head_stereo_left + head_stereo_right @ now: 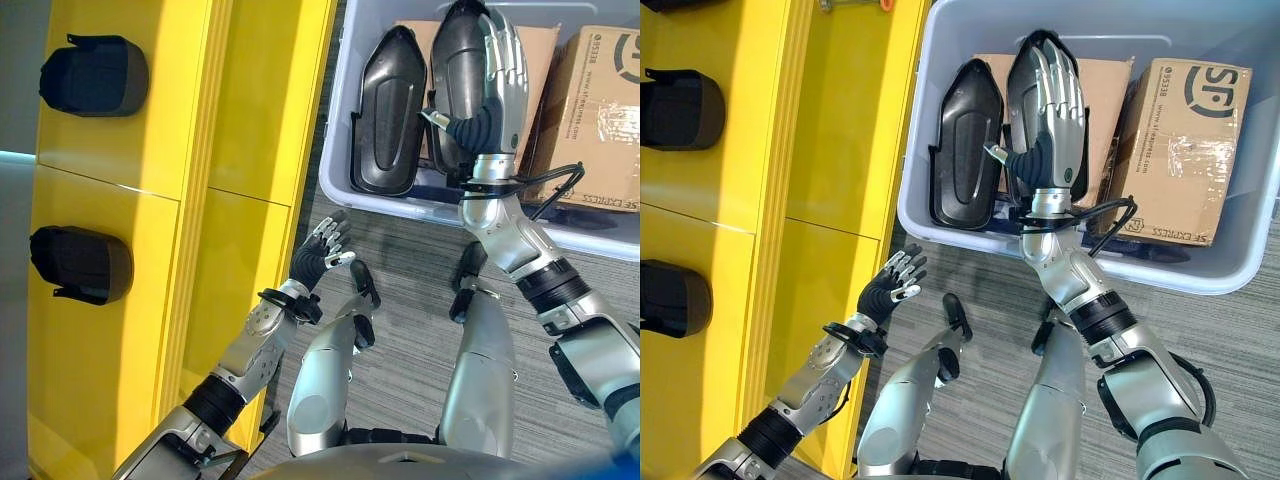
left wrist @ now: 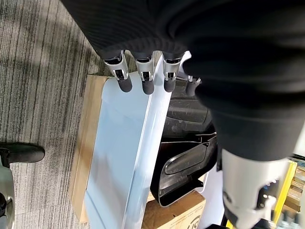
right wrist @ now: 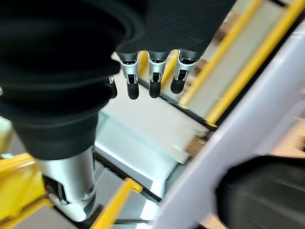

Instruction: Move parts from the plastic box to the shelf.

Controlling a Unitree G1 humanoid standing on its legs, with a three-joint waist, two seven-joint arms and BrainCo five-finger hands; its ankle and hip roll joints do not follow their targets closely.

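In the left eye view the right hand [image 1: 495, 75] reaches into the pale grey plastic box [image 1: 345, 150] at the far right, its fingers straight and held above one of two dark grey moulded plastic shell parts [image 1: 388, 112] lying flat there, in front of brown cardboard cartons [image 1: 600, 110]. The yellow metal shelf [image 1: 150, 250] on the left already carries two similar black parts [image 1: 92, 75]. The left hand [image 1: 325, 250] hangs idle and relaxed, fingers loosely spread, above the grey striped carpet [image 1: 400, 260] near the shelf's edge.

The right eye view shows the same: palm above the right-hand part, nothing gripped. I judge this to be the reach-and-grasp step; next the fingers must curl round the part's rim before any lift.

In the left wrist view the straight fingertips [image 2: 145, 86] hold nothing; the box wall and a part lie beyond.

The right wrist view shows fingertips [image 3: 152, 88] extended. The thumb shows large at the left, and the hand is clear of the part there.
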